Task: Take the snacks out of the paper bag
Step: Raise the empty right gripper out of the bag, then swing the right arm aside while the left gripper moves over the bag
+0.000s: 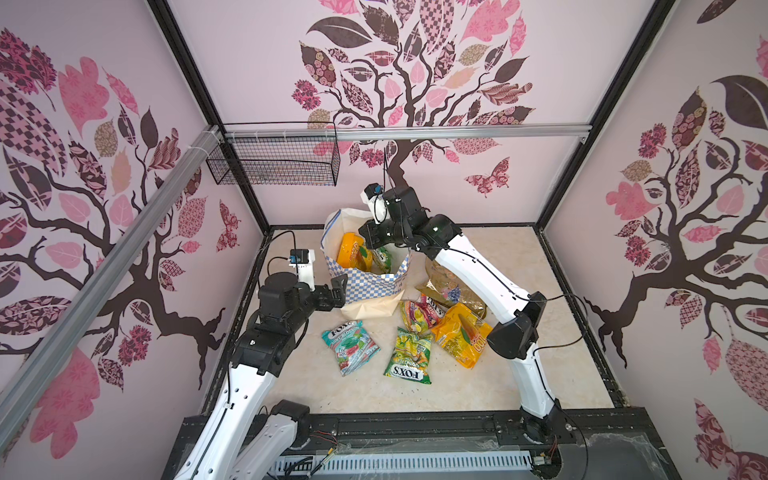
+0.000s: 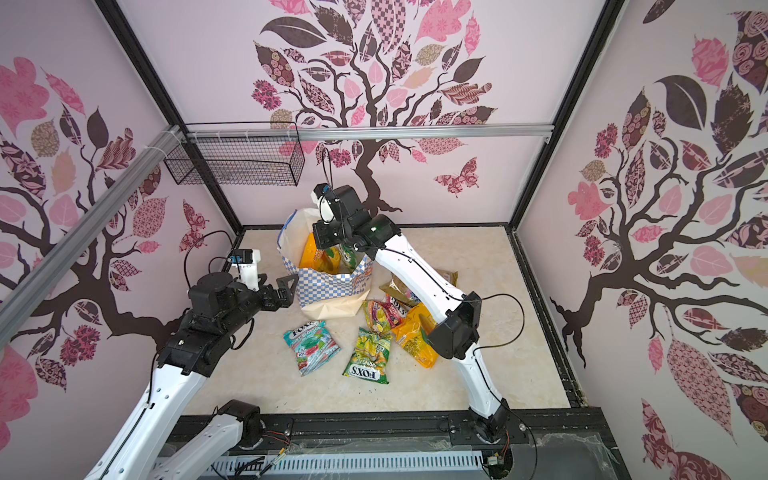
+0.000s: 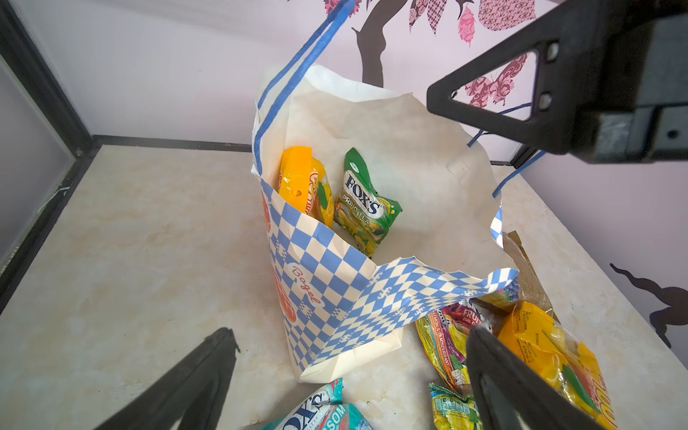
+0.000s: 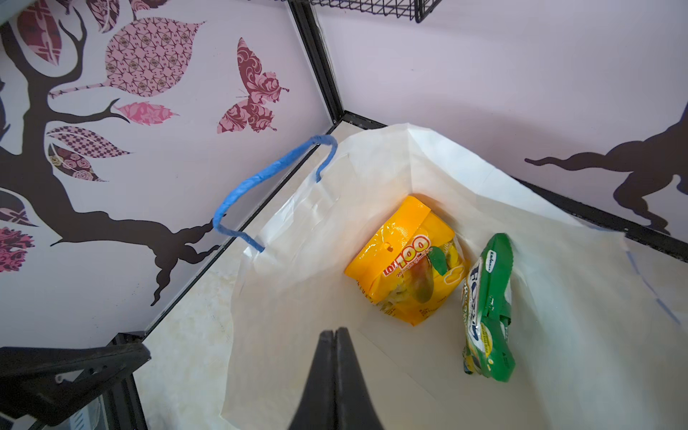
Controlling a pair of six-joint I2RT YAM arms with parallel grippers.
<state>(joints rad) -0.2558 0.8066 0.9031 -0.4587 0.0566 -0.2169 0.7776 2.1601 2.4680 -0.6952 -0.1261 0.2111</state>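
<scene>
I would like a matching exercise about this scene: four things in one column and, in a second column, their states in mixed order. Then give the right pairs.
Things
1. left gripper
2. right gripper
3. paper bag
4. teal packet

States
a. lies flat on the table
b. jaws shut
c. stands upright
d. jaws wide open

Pairs: 1-d, 2-b, 3-c, 4-a

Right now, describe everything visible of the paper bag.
The paper bag stands upright on the marbled tabletop, mouth open and crumpled. Outside blue-and-white checked with a cream base band, inside white; thin blue cord handles. Inside lean a yellow-orange packet and a green FOX'S packet. The right gripper, jaws shut, hangs over its mouth.
</scene>
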